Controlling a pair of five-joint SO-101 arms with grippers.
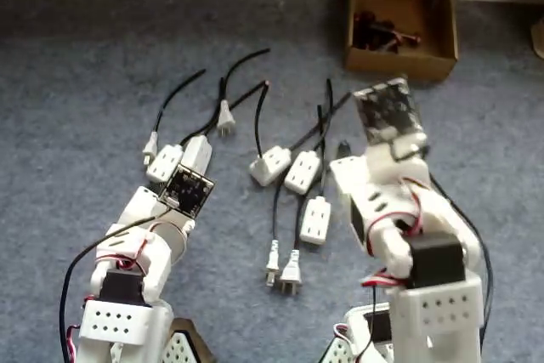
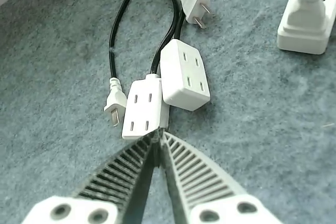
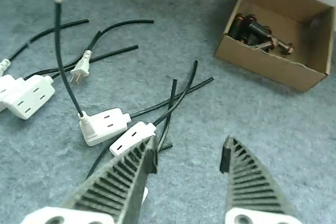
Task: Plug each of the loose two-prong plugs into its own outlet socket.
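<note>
White socket blocks [image 1: 302,172] and loose plugs [image 1: 291,274] lie scattered over grey carpet [image 1: 85,57] across the frame's centre and left; left gripper [image 2: 157,136] clenched, tips just beside one of the socket blocks at left; right gripper [image 3: 189,148] released, hovering over the centre cluster.

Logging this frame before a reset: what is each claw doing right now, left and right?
Left claw: closed, holding nothing, tips by a white outlet socket.
Right claw: open, empty.
</note>
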